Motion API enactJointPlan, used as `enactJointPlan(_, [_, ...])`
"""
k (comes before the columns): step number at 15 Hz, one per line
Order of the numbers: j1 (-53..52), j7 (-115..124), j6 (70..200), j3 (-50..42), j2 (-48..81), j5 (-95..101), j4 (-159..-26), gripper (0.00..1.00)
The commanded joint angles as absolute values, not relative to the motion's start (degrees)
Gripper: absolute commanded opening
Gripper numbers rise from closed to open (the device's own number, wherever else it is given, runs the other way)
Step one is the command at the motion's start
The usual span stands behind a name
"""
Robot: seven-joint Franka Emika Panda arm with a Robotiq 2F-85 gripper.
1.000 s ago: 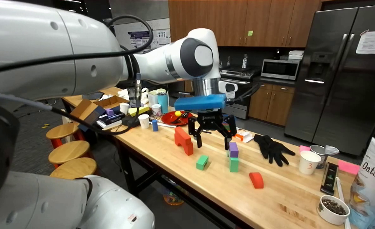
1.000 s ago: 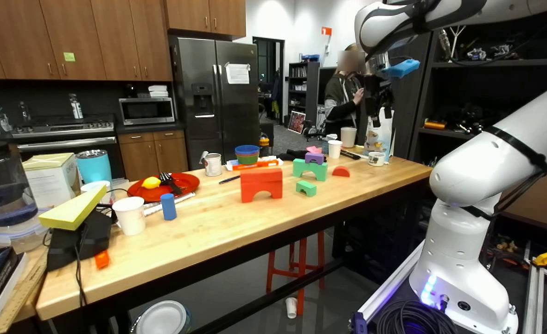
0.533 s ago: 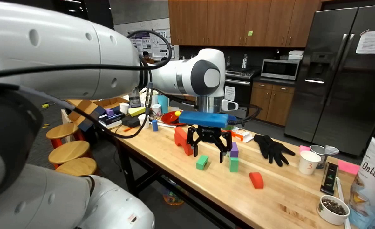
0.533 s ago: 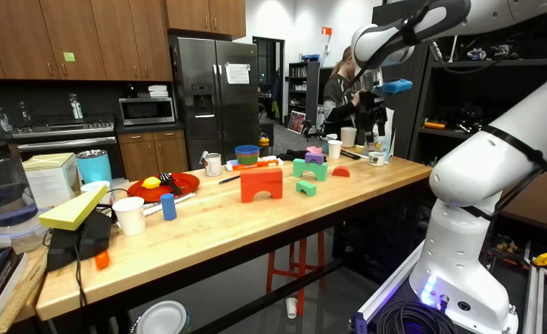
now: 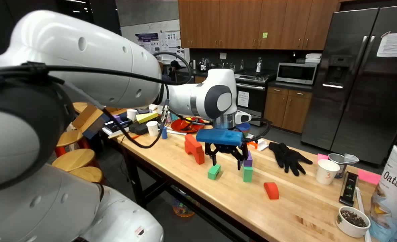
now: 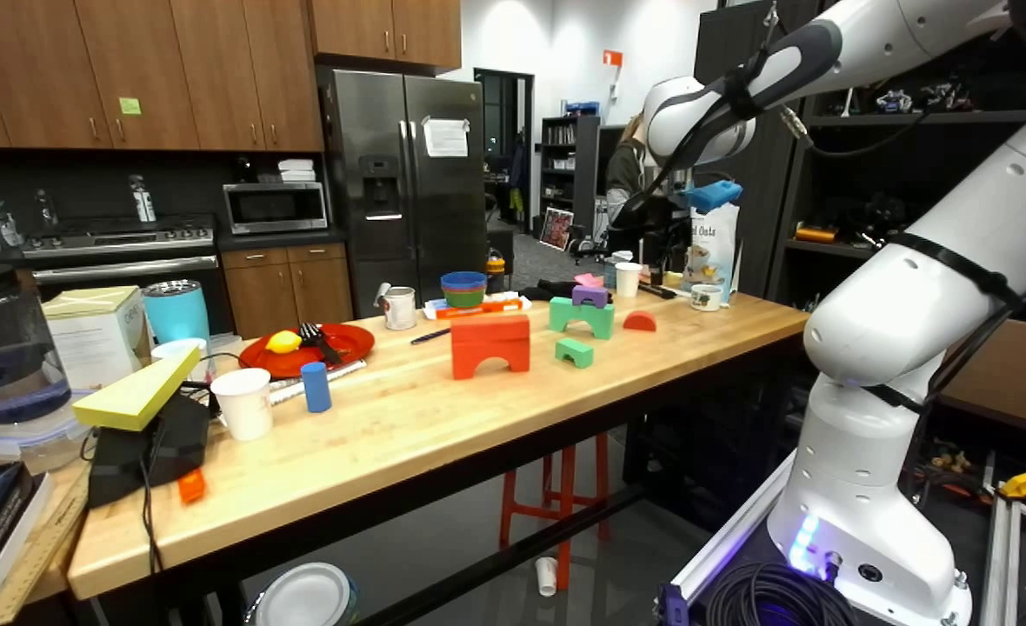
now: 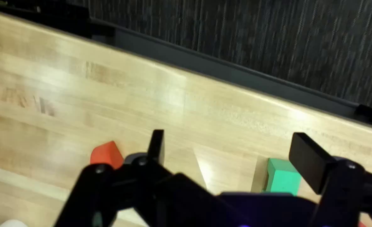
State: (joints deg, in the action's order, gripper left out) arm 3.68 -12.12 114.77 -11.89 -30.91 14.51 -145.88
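Over on the left in an exterior view, there's a white paper cup (image 5: pixel 152 129) on the table (image 5: pixel 306 205), with a blue cylinder (image 5: pixel 165 133) standing just beside it, and behind that pair sits a red plate (image 5: pixel 175 125) carrying a yellow lemon (image 6: pixel 283 342)! Along we come to the red arch (image 5: pixel 194 149), upright on its two feet, and it's near me. Next up, the small green arch (image 5: pixel 214 171), sitting low on the table, almost beneath one side of my claw (image 5: pixel 226 164) from this angle. And here's the claw itself: pointing down, held above the table, jaws spread wide apart, and I've got hold of nothing at all! Peer through the wrist view and that same small green arch shows right by one jaw, with the table filling most of the gap. Just right of me stands the big green arch (image 5: pixel 248 174), with the purple arch (image 5: pixel 249 160) perched on top, partly covered by my other jaw from the exterior angle. On we go, and the red half-round (image 5: pixel 271 190) lies apart from the rest, nearer the front edge of the table, while black gloves (image 5: pixel 287 158) spread out further back. Way over to the right now: a cup marked 3 (image 5: pixel 326 169), a small white bowl (image 5: pixel 348 230), and the Oats bag (image 5: pixel 392 195) standing tall!
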Motion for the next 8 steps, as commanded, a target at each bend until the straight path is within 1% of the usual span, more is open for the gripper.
enactJointPlan(1, [4.26,-12.15,121.43,-10.37,-28.65,13.72,-147.20,1.00])
enactJointPlan(8, [3.71,-11.97,124.93,-10.03,-24.65,8.12,-148.91,1.00])
